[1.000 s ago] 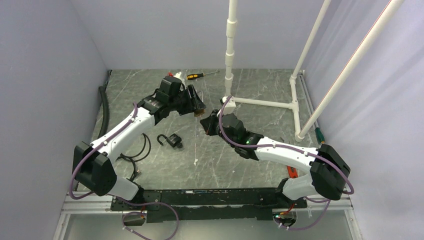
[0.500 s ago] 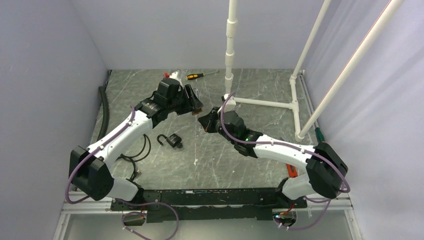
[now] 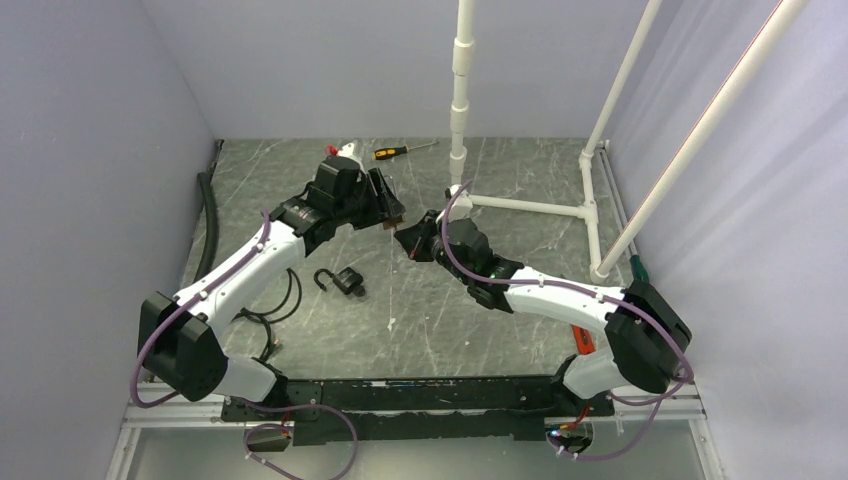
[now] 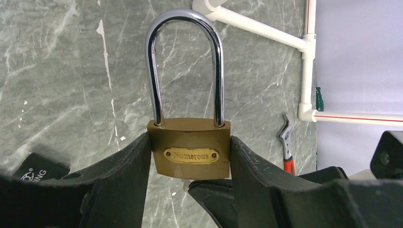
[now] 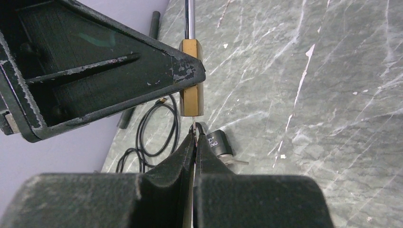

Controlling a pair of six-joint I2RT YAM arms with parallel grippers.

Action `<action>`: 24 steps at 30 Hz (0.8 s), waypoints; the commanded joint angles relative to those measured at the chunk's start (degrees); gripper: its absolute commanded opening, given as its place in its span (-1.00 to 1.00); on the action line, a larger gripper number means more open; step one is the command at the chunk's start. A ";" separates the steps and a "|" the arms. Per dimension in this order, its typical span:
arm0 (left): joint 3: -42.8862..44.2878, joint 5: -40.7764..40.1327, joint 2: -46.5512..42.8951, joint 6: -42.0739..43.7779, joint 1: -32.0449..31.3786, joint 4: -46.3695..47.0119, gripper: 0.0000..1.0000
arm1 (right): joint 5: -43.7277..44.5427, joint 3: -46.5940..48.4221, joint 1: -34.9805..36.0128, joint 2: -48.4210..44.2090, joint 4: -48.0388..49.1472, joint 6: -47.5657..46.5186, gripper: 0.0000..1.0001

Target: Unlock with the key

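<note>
Padlock (image 4: 191, 142), brass, with a long steel shackle (image 4: 184, 13): seen from the left wrist, it stands upright in mid-air, clamped by its two narrow sides between the fingers of the left gripper (image 4: 190, 164), nameplate to the camera and shackle closed. By my judgement it is solid metal, heavy for its size, quite rigid and smooth enough to slip, so a hold on the body is the right one, since it leaves the underside and the shackle free. A small pale tip shows just under the body, likely the key (image 4: 186, 183). From the right wrist, the right gripper (image 5: 195, 142) is pinched tight on the key, of which only a thin edge shows, pointing up at the padlock's underside. It meets or very nearly meets the brass, and whether it has entered the keyway I cannot tell. The key looks thin, light and stiff, and I would expect it to twist in so narrow a pinch if turned hard. From above, the left arm reaches forward over the middle of the table (image 3: 520, 180) with its elbow raised and wrist turned rightward. The right arm stretches forward and to the left with its wrist turned to face the other, so the two grippers sit nose to nose. A black padlock (image 3: 343, 281) lies on the table near the left arm, apart from both.
</note>
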 commanded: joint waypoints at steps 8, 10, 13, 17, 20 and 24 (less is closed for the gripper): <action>0.43 -0.07 -3.81 -0.05 -0.31 1.92 -1.00 | 1.70 0.55 -1.81 -0.04 5.10 0.42 -1.00; 0.49 -0.02 -3.81 -0.07 -0.31 1.86 -1.00 | 1.90 0.55 -1.91 0.05 5.16 0.43 -1.00; 0.34 0.17 -3.84 -0.17 -0.31 2.02 -1.00 | 2.13 0.55 -2.16 0.21 5.71 0.19 -1.00; 0.32 0.34 -3.89 -0.18 -0.31 2.09 -1.00 | 1.70 1.38 -2.80 1.23 6.66 -0.52 -1.00; 0.36 0.11 -3.74 -0.14 -0.31 2.04 -1.00 | 1.14 1.94 -3.35 1.91 7.21 -0.46 -1.00; 0.42 0.11 -3.71 -0.08 -0.31 1.89 -1.00 | 0.84 2.42 -3.83 2.39 7.64 -0.37 -1.00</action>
